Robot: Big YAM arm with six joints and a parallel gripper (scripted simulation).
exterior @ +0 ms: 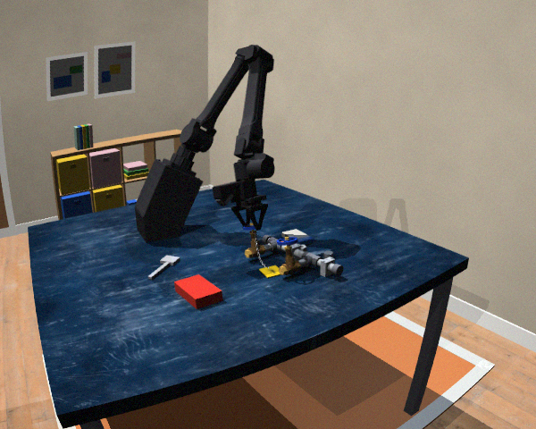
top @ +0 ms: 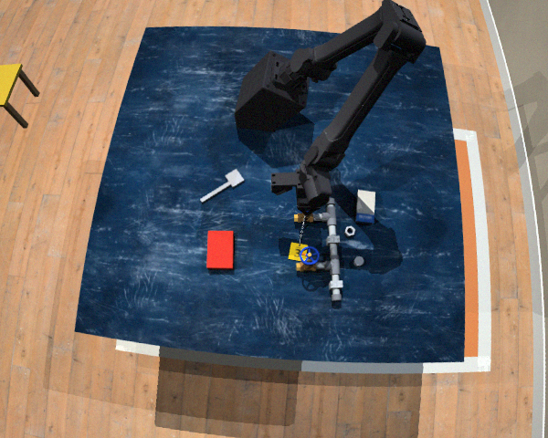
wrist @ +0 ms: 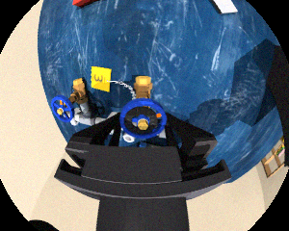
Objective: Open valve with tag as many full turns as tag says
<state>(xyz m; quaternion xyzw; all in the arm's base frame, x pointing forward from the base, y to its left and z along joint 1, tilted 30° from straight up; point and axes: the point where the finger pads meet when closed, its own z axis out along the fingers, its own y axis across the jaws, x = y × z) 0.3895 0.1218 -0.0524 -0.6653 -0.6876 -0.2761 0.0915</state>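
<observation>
A grey pipe [top: 331, 245] lies on the blue table with two brass valves, each with a blue handwheel. A chain [exterior: 258, 251] runs from the far valve [top: 305, 217] to a yellow tag [top: 295, 251] lying flat on the table. The tag's number is 3. My gripper [exterior: 248, 225] points straight down over the far valve and is shut on its blue handwheel [wrist: 143, 122]. The near valve's handwheel [top: 301, 253] stands free beside the tag, and also shows in the wrist view [wrist: 62, 108].
A red block [top: 220, 249] and a white paddle-shaped tool [top: 224, 185] lie left of the pipe. A white and blue box [top: 365, 205], a hex nut [top: 352, 228] and a grey cylinder [top: 358, 261] lie right of it. The arm's dark base [top: 270, 91] stands behind.
</observation>
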